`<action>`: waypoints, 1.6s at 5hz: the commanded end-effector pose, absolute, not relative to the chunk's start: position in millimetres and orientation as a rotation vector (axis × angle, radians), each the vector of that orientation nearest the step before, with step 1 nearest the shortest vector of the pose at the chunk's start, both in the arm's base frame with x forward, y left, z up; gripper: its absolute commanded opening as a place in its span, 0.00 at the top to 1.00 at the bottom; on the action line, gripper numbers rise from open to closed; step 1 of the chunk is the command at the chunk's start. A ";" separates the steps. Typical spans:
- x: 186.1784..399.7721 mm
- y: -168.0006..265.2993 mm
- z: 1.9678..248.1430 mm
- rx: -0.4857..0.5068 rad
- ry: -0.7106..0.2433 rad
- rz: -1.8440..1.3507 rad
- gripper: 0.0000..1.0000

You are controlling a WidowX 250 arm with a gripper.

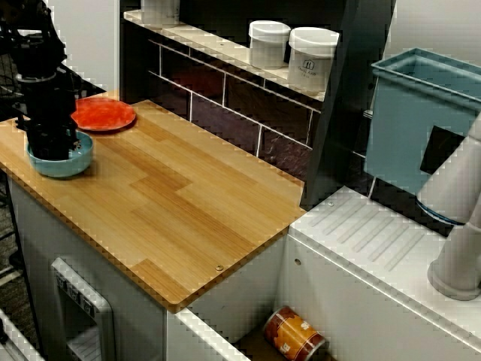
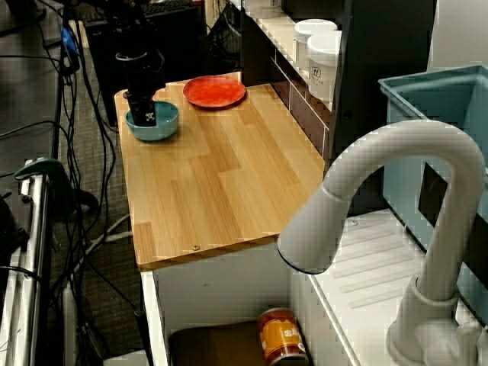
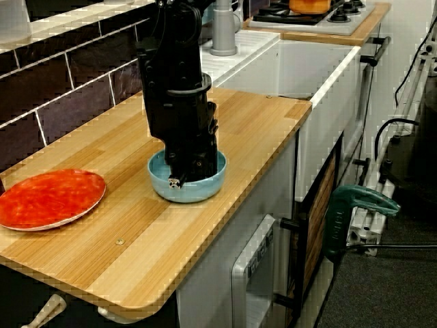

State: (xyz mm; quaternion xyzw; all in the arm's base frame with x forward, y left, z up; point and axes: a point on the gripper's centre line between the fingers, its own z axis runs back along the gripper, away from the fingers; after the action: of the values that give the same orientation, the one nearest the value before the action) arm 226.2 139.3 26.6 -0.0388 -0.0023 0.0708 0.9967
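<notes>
The black gripper point(image 3: 188, 171) points straight down into a light blue bowl point(image 3: 205, 188) on the wooden counter point(image 3: 252, 130). Its fingertips sit inside the bowl, near the side closest to the counter's front edge, and the bowl's wall hides how the jaws stand. The view from the sink side shows the same gripper point(image 1: 52, 147) filling most of the bowl point(image 1: 74, 162). From behind the tap, the gripper point(image 2: 147, 116) and bowl point(image 2: 162, 126) lie at the counter's far corner. An empty red plate point(image 3: 49, 198) lies flat beside the bowl, apart from it.
Two white jars point(image 1: 268, 43) point(image 1: 312, 59) stand on the tiled ledge behind the counter. A teal bin point(image 1: 421, 113) sits past the white drainboard point(image 1: 376, 241). A tin can point(image 1: 294, 335) lies in the sink below the white tap point(image 2: 396, 198). Cables hang by the counter's end.
</notes>
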 end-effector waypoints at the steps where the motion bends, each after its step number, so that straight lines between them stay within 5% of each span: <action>1: 238.2 102.6 39.1 -0.013 -0.072 0.087 0.99; 8: 237.0 -32.6 47.4 0.008 -0.068 -0.118 1.00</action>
State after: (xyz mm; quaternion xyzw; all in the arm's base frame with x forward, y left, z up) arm 242.1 -33.1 37.8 0.0038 -0.0157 -0.0583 0.9982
